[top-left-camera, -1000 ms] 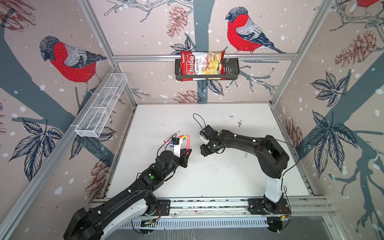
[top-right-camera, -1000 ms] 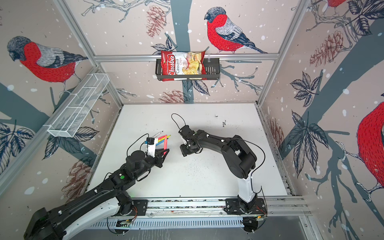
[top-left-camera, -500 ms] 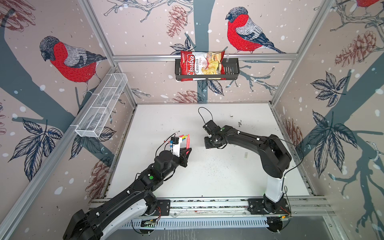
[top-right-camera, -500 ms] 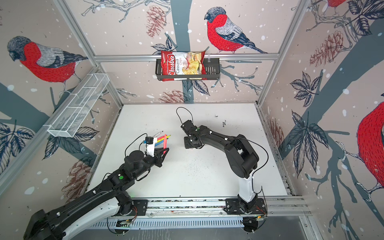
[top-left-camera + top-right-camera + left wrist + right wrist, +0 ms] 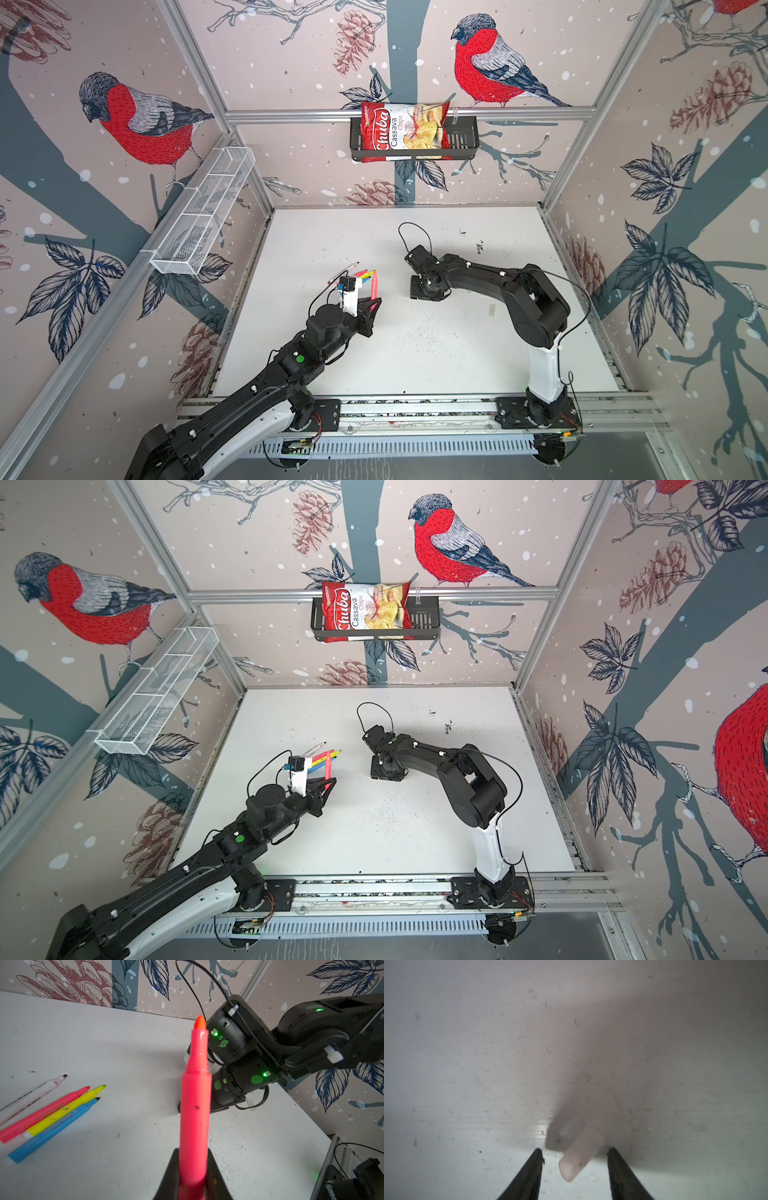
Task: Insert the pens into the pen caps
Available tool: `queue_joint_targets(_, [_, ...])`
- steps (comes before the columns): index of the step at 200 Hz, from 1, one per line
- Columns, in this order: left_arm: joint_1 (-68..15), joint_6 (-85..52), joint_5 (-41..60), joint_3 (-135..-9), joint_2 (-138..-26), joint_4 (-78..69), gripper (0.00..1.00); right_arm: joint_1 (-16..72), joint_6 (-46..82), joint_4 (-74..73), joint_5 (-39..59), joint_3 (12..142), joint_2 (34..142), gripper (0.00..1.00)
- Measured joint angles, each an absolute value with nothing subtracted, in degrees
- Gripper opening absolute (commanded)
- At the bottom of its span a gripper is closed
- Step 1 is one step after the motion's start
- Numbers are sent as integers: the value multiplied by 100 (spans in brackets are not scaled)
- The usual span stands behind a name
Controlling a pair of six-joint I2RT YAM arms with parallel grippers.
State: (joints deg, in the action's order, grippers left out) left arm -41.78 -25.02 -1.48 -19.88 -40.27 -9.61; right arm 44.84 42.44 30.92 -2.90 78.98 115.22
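Note:
My left gripper is shut on a pink pen, which sticks out past the fingers with its bare orange tip pointing up. In both top views this gripper hovers left of centre. Behind it lie the other pens: white, pink, yellow and blue, seen as a bunch. My right gripper points down at the table, open. A translucent pen cap lies between its fingers, touching neither. Another pen cap lies by the right elbow.
A black basket with a chips bag hangs on the back wall. A white mesh tray is fixed to the left wall. The white table carries dark specks, and the arms' rail runs along its front edge.
The right gripper has shifted slightly right, away from the left gripper, and now faces down over a cap. The left arm and its pink pen have stayed still.

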Motion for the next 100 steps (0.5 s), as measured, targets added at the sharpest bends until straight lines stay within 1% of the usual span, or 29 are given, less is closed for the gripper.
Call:
queue_joint_targets(60, [-4176,-2504,-150,-1984,-4021,-958,0,4401,4294,3061,-397,8152,11716,42])
queue_joint_targets(100, [-4176,-2504,-150,-1984,-4021,-958,0,4488,4171,3151,-493,8149,11727,40])
